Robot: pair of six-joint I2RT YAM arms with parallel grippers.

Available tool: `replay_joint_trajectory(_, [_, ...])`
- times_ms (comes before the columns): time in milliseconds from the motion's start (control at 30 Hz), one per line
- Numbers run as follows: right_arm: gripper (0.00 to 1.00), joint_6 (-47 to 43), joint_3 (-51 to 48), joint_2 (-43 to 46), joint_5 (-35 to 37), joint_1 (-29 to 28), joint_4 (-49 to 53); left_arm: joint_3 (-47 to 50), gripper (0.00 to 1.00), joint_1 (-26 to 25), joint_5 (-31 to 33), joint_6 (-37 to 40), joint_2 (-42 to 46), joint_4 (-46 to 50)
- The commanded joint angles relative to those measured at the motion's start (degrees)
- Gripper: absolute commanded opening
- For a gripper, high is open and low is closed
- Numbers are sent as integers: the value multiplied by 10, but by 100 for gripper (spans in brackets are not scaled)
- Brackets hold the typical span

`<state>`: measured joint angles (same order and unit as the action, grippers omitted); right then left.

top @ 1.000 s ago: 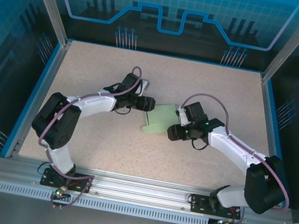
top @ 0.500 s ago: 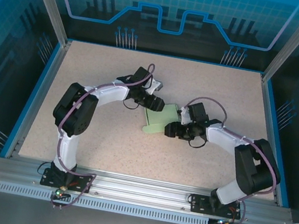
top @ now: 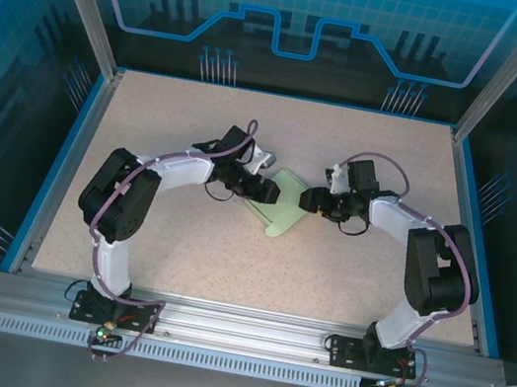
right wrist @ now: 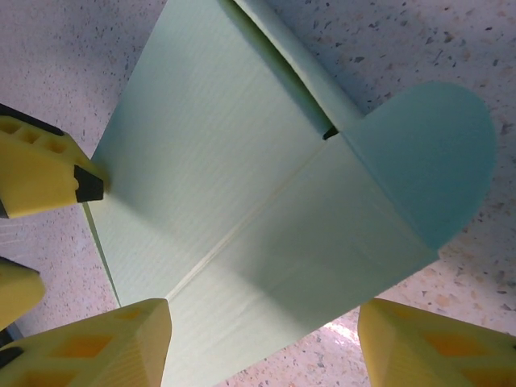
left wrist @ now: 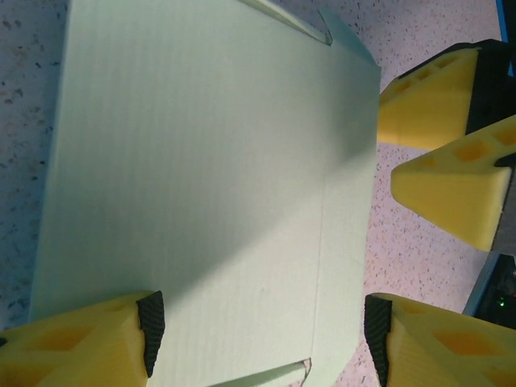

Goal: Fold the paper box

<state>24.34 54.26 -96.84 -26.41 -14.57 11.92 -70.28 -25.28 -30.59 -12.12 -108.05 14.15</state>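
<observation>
The pale mint-green paper box (top: 282, 208) lies on the speckled table between both grippers, turned cornerwise. In the left wrist view the paper box (left wrist: 210, 185) is a broad creased panel with a slit at its near edge. In the right wrist view the paper box (right wrist: 242, 185) shows a diagonal crease and a rounded flap (right wrist: 427, 157) standing off to the right. My left gripper (top: 273, 193) is open at the box's left side, fingers (left wrist: 105, 343) wide over the panel. My right gripper (top: 306, 199) is open at its right side, fingers (right wrist: 427, 347) spread past the card's near edge.
The speckled table (top: 180, 240) is ringed by a blue rim and metal frame posts. The two grippers face each other closely across the box; the right gripper's yellow fingers (left wrist: 451, 189) show in the left wrist view, the left's (right wrist: 36, 173) in the right wrist view.
The box has turned from square-on to cornerwise. My right gripper swung back to the box's right; my left gripper moved down to its left edge.
</observation>
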Motion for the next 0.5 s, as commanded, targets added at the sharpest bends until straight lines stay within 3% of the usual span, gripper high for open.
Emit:
replay_joint_trajectory(0, [64,-11,-11,9,-9,-1,2,9,71,4,38,-10,46,-30])
replay_joint_trajectory(233, [63,32,-66,35,-1,-34,-48,-20,72,25,129,6,23,-14])
replay_joint_trajectory(467, [55,81,-93,20,-10,-53,-121,-85,69,27,86,48,-52,49])
